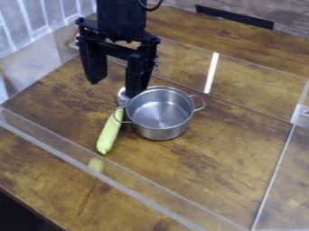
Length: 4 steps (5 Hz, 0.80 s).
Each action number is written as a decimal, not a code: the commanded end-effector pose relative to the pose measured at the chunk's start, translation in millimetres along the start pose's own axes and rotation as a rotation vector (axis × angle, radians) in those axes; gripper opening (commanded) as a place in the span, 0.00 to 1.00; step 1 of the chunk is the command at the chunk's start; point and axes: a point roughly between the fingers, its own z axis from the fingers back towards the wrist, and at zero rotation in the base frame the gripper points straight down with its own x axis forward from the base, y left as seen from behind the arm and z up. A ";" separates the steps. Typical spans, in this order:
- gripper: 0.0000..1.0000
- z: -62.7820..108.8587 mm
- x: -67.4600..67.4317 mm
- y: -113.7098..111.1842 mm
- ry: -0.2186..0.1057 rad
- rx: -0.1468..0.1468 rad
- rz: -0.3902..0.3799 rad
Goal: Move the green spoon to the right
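Note:
The green spoon (110,133) lies on the wooden table, its thick yellow-green handle pointing toward the near left and its silver bowl end up against the left side of the steel pot (160,114). My gripper (118,72) hangs above and behind the spoon, pointing straight down. Its two black fingers (92,65) stand wide apart with nothing between them. The gripper is open and touches neither spoon nor pot.
A white object (126,93) sits just behind the pot's left handle, under the gripper. Clear acrylic walls (182,203) fence the wooden table (229,162) at front and sides. Bare wood lies to the right of the pot.

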 end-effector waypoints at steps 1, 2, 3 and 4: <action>1.00 -10.8 11.5 12.2 -0.016 0.018 -0.009; 1.00 -20.8 28.7 31.7 -0.051 0.046 0.001; 1.00 -18.8 42.5 44.1 -0.102 0.072 0.053; 1.00 -18.9 53.7 51.7 -0.131 0.086 0.092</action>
